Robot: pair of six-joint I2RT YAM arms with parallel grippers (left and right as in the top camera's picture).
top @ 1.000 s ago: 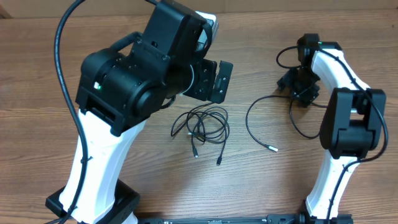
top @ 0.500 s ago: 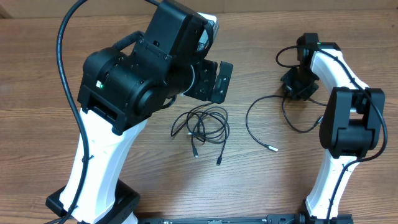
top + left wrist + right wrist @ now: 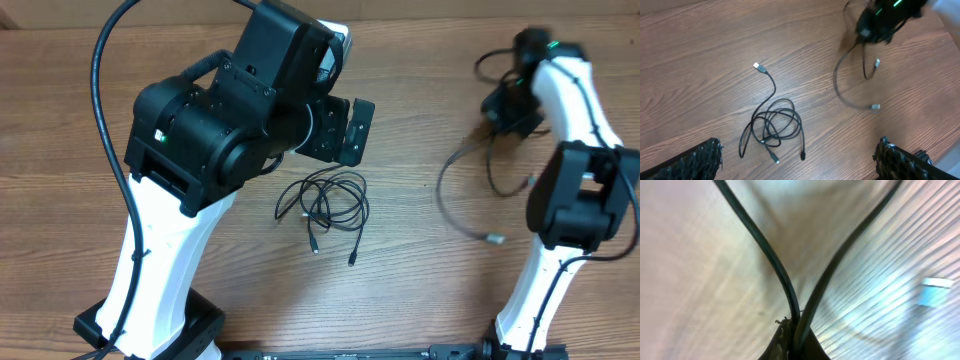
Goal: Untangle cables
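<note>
Two lots of cable are seen at the bench (image 3: 60,100): a tangled bundle (image 3: 325,205) is found lying just in front of the left gripper (image 3: 347,130), which is held wide open and empty, seemingly poised for a pick. Well to the right, a single cable (image 3: 835,86) is pinched in the tightly closed right gripper (image 3: 507,105), its loop trailing below, apparently to keep it apart from the bundle.

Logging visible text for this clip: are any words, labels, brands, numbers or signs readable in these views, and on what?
None can be read in any view.
On the left arm: a small green light, no lettering.
On the right arm: a green light, motion-blurred, no lettering.
On the tangled cables, the separate cable and the table: no print visible.
</note>
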